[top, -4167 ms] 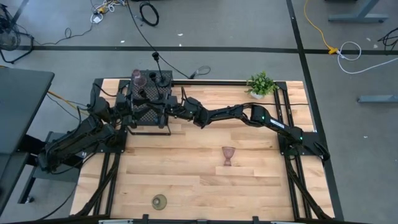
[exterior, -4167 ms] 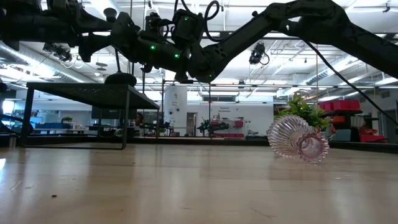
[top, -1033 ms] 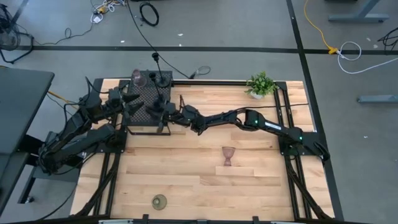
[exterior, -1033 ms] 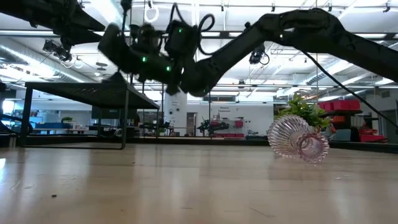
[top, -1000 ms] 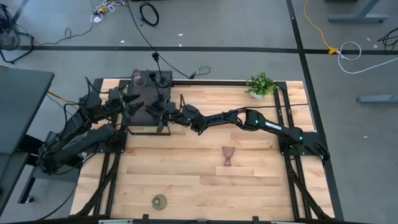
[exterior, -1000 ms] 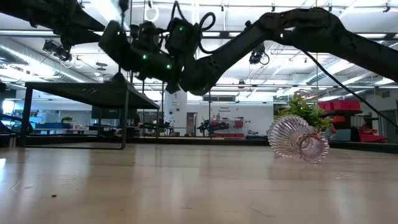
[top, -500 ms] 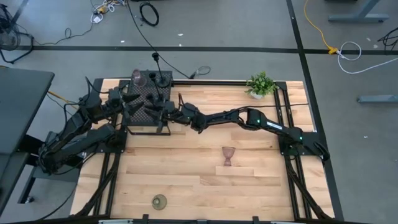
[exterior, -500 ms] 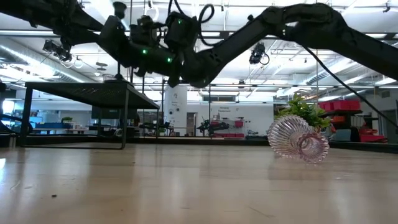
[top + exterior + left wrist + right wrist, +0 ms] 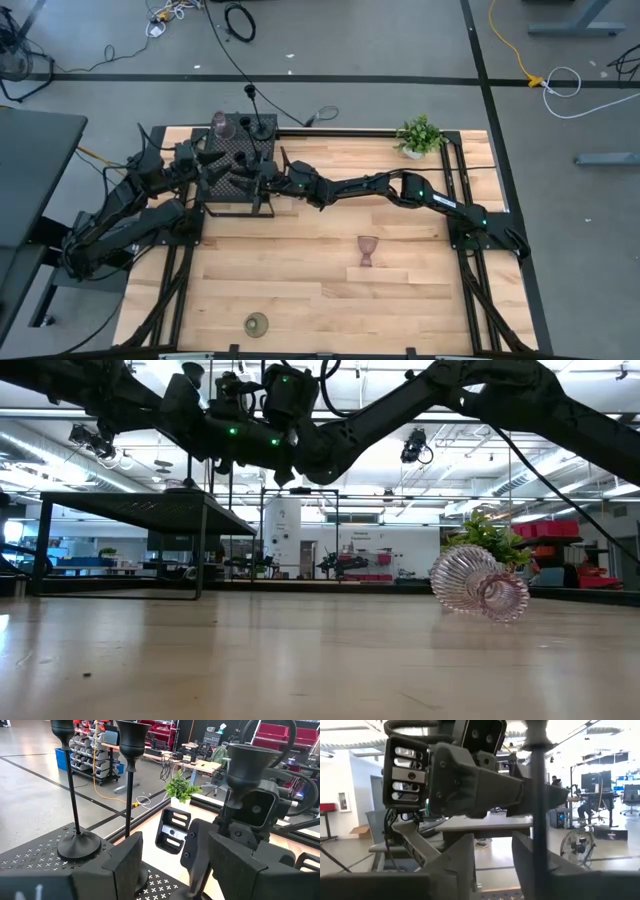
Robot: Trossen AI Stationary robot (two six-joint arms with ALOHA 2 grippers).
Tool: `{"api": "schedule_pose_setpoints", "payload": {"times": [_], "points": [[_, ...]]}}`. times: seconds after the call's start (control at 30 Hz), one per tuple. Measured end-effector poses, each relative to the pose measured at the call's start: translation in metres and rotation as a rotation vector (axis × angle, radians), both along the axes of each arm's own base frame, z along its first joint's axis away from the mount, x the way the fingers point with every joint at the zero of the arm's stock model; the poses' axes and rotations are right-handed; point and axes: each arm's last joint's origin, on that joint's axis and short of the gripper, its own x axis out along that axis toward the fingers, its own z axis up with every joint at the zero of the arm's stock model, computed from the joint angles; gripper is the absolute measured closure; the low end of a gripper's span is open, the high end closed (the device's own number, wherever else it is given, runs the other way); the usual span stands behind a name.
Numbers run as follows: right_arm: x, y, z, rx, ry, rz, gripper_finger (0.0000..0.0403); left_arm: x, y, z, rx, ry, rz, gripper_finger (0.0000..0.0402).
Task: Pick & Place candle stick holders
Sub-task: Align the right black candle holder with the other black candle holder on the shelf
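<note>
Two black candle stick holders (image 9: 70, 785) (image 9: 129, 790) stand by their round bases on the black mesh box (image 9: 236, 192). A pink goblet (image 9: 220, 125) stands at the box's far left corner. A third black holder, its cup (image 9: 250, 762) up, stands upright between my two grippers; its stem (image 9: 538, 795) shows right by one finger of my right gripper (image 9: 492, 840) (image 9: 268, 178), whose fingers stand a narrow gap apart. My left gripper (image 9: 174, 840) (image 9: 222, 165) is open over the box. A second pink goblet (image 9: 368, 250) lies on its side on the table. An olive-gold holder (image 9: 257, 323) sits near the front edge. My right gripper has nothing in the gap between its fingers. The third holder's stem (image 9: 538, 820) runs upright across the view of one finger (image 9: 535, 857); I cannot tell whether that finger touches it.
A small green potted plant (image 9: 420, 135) stands at the far right. The box fills the table's far left corner, and both arms reach over it. Bare wood lies between the fallen goblet and the olive-gold holder.
My right gripper has gone a little toward the table's front edge. The goblet on the table and the olive-gold holder have stayed where they were.
</note>
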Motion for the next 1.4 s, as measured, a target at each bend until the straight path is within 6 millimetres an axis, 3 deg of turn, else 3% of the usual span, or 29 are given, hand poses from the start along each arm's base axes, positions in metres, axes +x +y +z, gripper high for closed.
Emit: {"api": "schedule_pose_setpoints", "payload": {"times": [0.27,0.47,0.87,1.4], "points": [[0.0,0.0,-0.001,0.001,0.016,0.002,0.0199,0.0,0.0,0.0,0.0,0.0,0.0,0.0177],[0.0,0.0,-0.001,-0.003,0.016,0.001,0.0173,0.0,0.0,0.0,-0.001,0.001,0.0,0.0177],[-0.005,0.0,0.028,-0.041,0.087,-0.014,0.017,0.0,0.0,0.0,-0.002,0.002,0.0,0.0177],[-0.009,0.002,0.035,-0.062,0.207,-0.015,0.0172,0.0,0.0,-0.001,-0.009,0.01,0.0,0.0178]]}}
